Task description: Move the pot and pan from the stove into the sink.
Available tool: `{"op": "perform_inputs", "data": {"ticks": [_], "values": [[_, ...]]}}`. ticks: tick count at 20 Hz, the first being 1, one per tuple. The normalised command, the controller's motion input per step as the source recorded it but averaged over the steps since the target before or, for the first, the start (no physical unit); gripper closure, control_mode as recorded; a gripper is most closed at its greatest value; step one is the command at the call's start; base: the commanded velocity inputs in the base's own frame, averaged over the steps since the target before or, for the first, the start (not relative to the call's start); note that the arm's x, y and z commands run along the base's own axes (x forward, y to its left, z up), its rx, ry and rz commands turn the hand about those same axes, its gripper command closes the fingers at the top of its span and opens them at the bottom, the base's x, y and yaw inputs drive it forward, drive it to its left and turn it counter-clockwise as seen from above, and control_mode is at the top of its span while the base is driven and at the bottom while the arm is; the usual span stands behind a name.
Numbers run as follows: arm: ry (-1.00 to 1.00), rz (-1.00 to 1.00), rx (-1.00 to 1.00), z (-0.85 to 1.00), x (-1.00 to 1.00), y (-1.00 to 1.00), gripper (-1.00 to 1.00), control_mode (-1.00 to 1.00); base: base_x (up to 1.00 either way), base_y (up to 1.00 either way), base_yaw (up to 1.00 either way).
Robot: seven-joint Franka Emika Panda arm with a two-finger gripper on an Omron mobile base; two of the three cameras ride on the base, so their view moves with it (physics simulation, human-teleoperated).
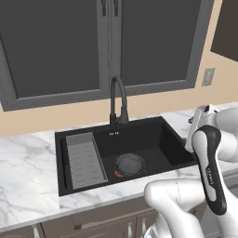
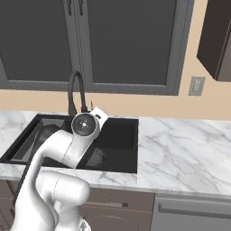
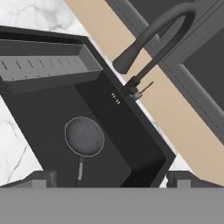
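The pan (image 3: 84, 136), flat, round and dark with a long thin handle, lies on the floor of the black sink (image 3: 144, 135). The left base view shows the pan (image 1: 129, 165) right of the grey ribbed rack (image 1: 84, 160), inside the sink (image 1: 160, 128). My gripper (image 3: 112, 180) hangs open and empty above the sink's right end, looking down at the pan, with the pan handle pointing toward it. The arm crosses in front of the sink (image 2: 131, 149) in the right base view. The pot and the stove are out of view.
A tall dark faucet (image 1: 118, 100) arches over the sink's back rim, close to the hand. White marble counter (image 2: 180, 149) runs on both sides. A wall outlet (image 2: 196, 85) and dark window panes sit behind. Drawer fronts (image 2: 194, 212) lie below the counter.
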Motion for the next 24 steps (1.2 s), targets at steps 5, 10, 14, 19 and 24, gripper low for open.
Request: {"op": "perform_inputs", "data": {"ticks": [5,10,14,19,24], "values": [[-0.01,0.0,0.0,-0.02,-0.1,0.0,-1.0,1.0,-0.13,-0.02,0.0],[0.0,0.0,0.0,0.0,0.0,0.0,-1.0,1.0,-0.86,-0.21,0.0],[0.0,0.0,0.0,0.0,0.0,0.0,-1.0,1.0,-0.9,-0.32,0.0],[0.0,0.0,0.0,0.0,0.0,0.0,-1.0,1.0,-0.18,-0.29,-0.34],[0.0,0.0,0.0,0.0,0.0,0.0,-1.0,1.0,0.0,-0.1,-0.5]]}}
